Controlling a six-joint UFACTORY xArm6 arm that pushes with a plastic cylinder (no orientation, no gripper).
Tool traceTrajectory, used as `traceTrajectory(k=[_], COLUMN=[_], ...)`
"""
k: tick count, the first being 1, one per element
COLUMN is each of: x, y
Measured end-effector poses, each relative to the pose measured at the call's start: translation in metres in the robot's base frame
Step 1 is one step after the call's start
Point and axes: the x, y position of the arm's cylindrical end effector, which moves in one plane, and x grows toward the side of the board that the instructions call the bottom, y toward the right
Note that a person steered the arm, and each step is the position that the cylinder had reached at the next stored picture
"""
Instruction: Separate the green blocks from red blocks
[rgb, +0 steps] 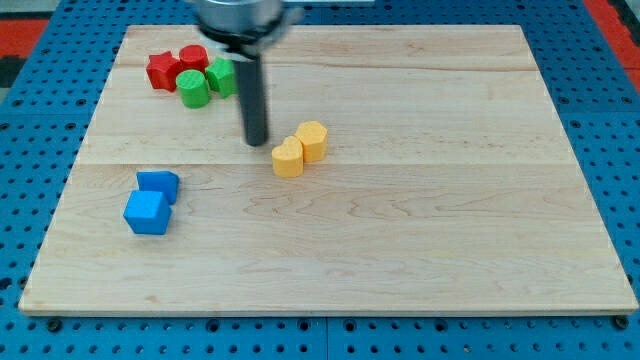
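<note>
Two red blocks sit at the view's top left: a star-like red block (162, 71) and a rounder red block (193, 58). Two green blocks touch them: a green cylinder (194, 89) just below the red ones and a second green block (221, 77) to its right, partly behind the rod. My tip (257, 141) rests on the board below and to the right of the green blocks, just left of the yellow blocks.
Two yellow blocks, a heart-like one (288, 159) and a hexagonal one (313, 140), lie near the middle. A blue cube (148, 212) and another blue block (159, 184) lie at the left. The wooden board (450, 200) sits on a blue pegboard.
</note>
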Motion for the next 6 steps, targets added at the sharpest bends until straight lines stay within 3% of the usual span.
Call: traceTrajectory(k=[1, 2, 4, 6], x=[-0.008, -0.072, -0.093, -0.147], y=[-0.073, -0.083, -0.023, 0.048])
